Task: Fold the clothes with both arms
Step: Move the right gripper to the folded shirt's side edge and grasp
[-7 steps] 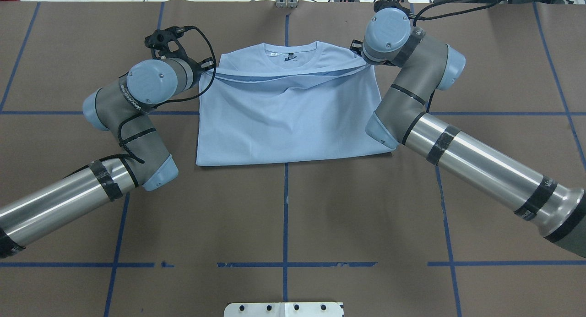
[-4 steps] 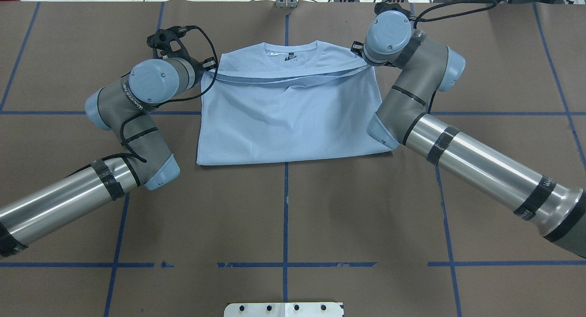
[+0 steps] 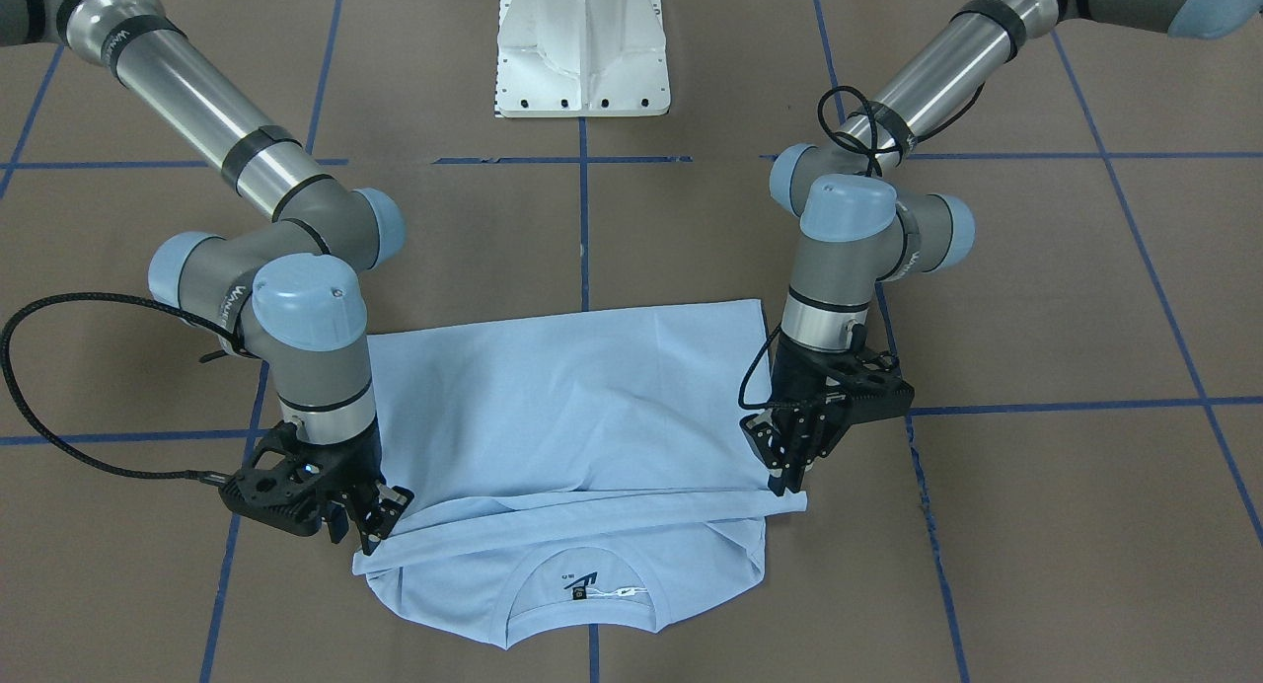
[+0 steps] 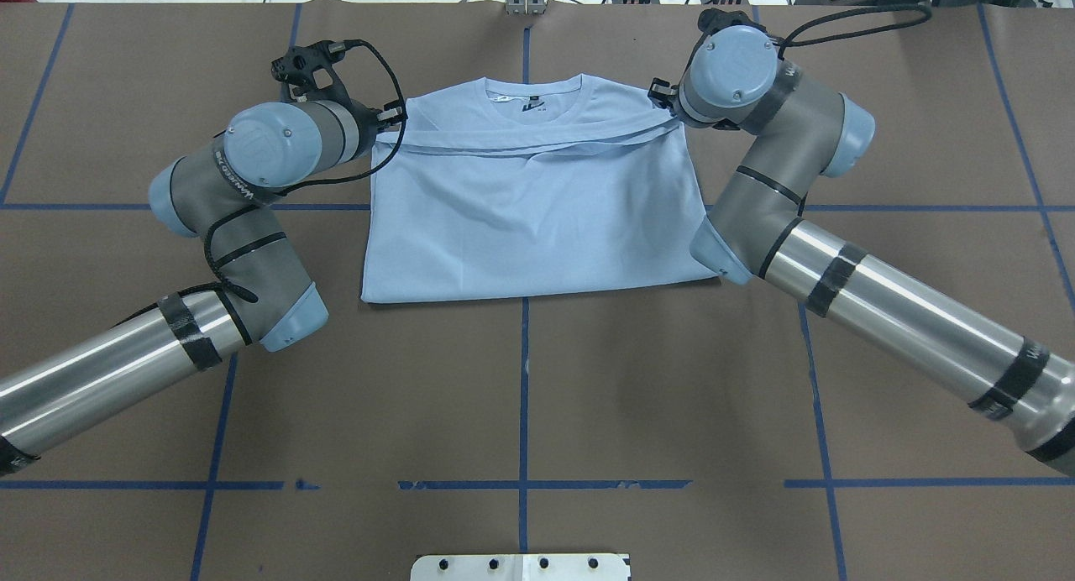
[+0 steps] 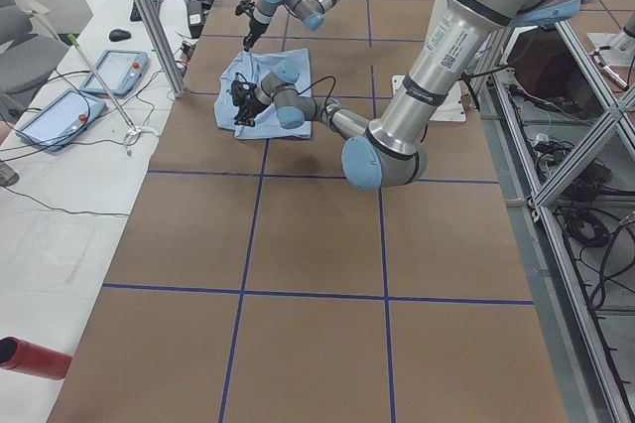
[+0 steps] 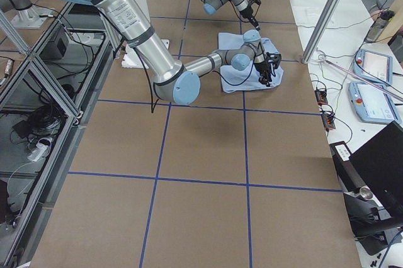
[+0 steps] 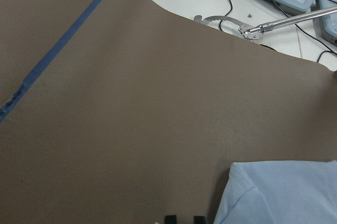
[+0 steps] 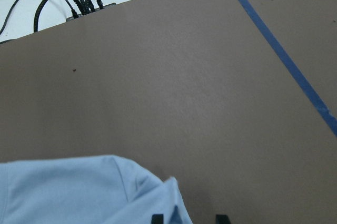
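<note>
at lower left of the front-facing view we see the right gripper (image 3: 373, 527) letting go of one hem corner of the t-shirt (image 3: 562, 397). the shirt lies lower centre, its bottom half doubled over toward the collar (hem just being laid down, we judge). at right the left gripper (image 3: 786, 471) lets go of the other corner. we count one shirt, two grippers.

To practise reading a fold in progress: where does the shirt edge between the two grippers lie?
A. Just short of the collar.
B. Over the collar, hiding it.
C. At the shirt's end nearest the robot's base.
A: the edge stretched from left gripper to right gripper crosses the t-shirt, leaving the neck label uncovered.
</note>
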